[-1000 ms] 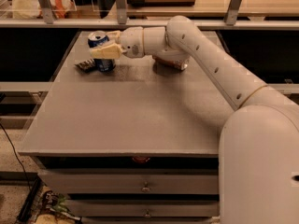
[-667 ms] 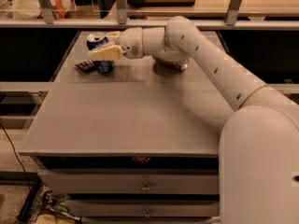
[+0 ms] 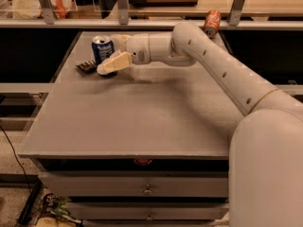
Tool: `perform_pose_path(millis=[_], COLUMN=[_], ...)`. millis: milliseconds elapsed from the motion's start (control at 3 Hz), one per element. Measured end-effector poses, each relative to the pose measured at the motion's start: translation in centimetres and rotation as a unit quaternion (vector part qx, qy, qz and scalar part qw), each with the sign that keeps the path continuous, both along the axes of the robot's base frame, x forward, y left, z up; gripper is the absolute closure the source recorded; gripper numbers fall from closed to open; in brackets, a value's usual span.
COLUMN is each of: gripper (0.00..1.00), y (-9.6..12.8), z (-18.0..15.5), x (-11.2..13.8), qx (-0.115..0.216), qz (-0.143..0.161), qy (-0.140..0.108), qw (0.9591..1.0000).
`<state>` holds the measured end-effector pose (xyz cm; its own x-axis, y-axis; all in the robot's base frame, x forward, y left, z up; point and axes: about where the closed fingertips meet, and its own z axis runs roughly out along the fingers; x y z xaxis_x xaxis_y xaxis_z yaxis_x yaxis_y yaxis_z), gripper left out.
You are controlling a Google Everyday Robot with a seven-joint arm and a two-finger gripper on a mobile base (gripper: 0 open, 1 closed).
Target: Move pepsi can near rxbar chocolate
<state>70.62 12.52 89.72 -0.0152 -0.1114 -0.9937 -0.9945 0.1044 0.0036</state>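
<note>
The pepsi can (image 3: 102, 48), blue with a silver top, stands upright at the far left of the grey table (image 3: 142, 117). My gripper (image 3: 112, 60) reaches in from the right and is open at the can. One pale finger (image 3: 113, 63) crosses in front of the can's lower part and hides its base. The rxbar chocolate (image 3: 87, 66), a small dark flat bar, lies on the table just left of the can and the fingertip, very close to both.
A red-orange soda can (image 3: 212, 22) stands at the table's far right edge, behind my arm (image 3: 208, 56). A railing and shelf run along the back. Drawers sit below the table's front edge (image 3: 142, 155).
The gripper has come a little nearer with the pepsi can. The can still stands upright beside the rxbar.
</note>
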Motion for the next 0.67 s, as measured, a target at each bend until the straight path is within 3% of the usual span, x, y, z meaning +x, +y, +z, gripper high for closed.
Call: perform_pose_path(millis=[667], gripper=[0.0], y=[-2.3], z=[0.9], x=[-1.2], qx=[-0.018], qz=[-0.018], qy=[-0.004], qw=[0.9997])
